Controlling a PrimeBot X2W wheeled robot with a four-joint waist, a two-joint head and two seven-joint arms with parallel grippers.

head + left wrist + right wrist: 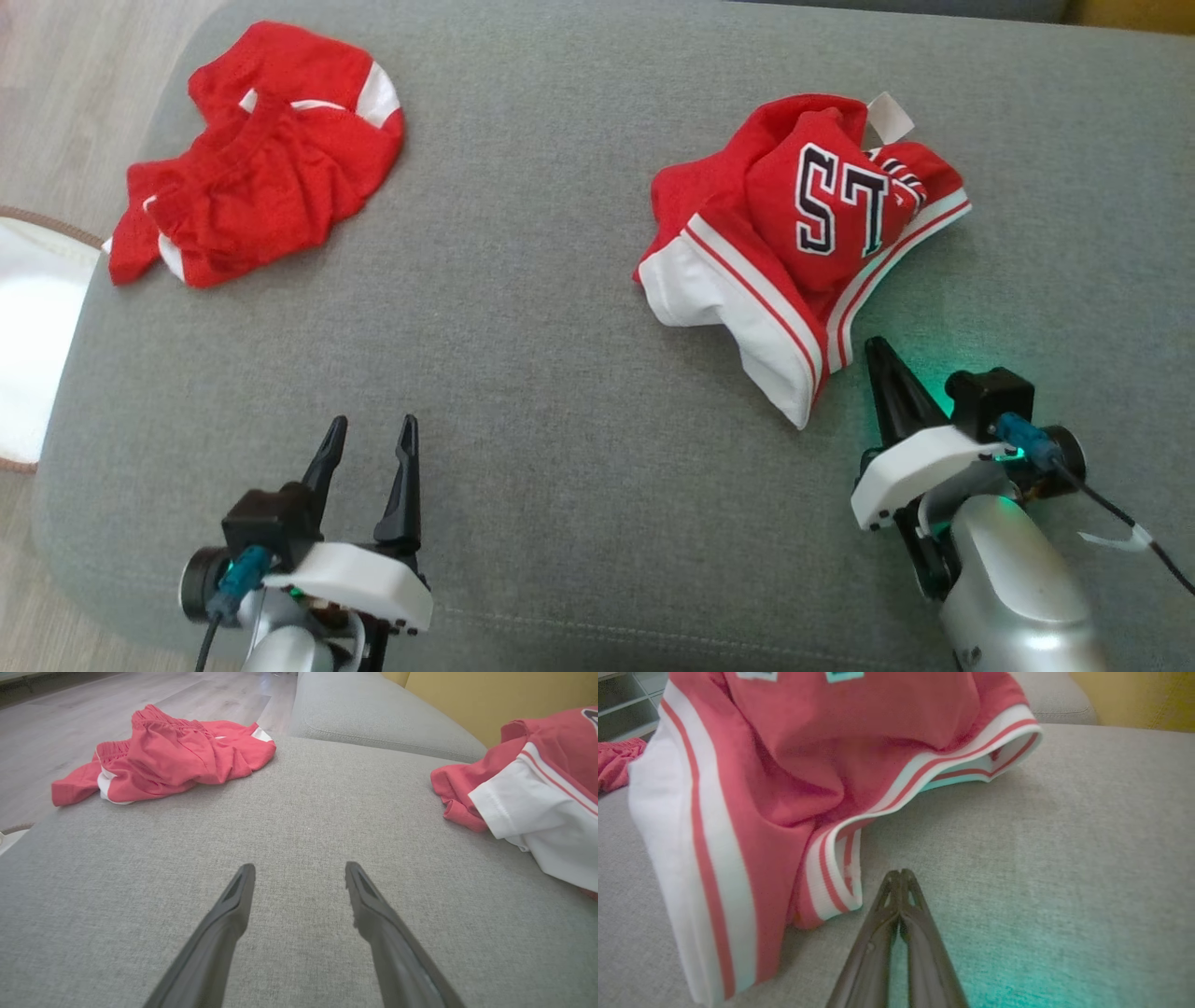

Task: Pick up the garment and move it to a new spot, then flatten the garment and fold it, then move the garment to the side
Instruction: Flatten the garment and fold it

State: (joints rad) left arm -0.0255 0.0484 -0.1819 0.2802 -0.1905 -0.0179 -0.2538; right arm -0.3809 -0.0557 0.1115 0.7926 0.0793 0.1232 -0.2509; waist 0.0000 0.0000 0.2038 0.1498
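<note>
The garment (803,243) is a crumpled red jersey with white striped trim and dark lettering, lying at the right of the grey cushion (560,355). My right gripper (875,345) is shut with nothing between its fingers, its tips just off the jersey's near hem. In the right wrist view the shut tips (901,873) sit on bare cushion right beside the striped hem of the garment (784,765). My left gripper (372,427) stands open and empty at the near left, well apart from the jersey. The left wrist view has the open fingers (299,868) over bare cushion and the garment (537,798) at the right edge.
A second red garment with white panels (261,159) lies bunched at the cushion's far left corner (173,756). Wood floor and a white rug (28,327) lie beyond the left edge. Another cushion (373,714) and a yellow sofa back are behind.
</note>
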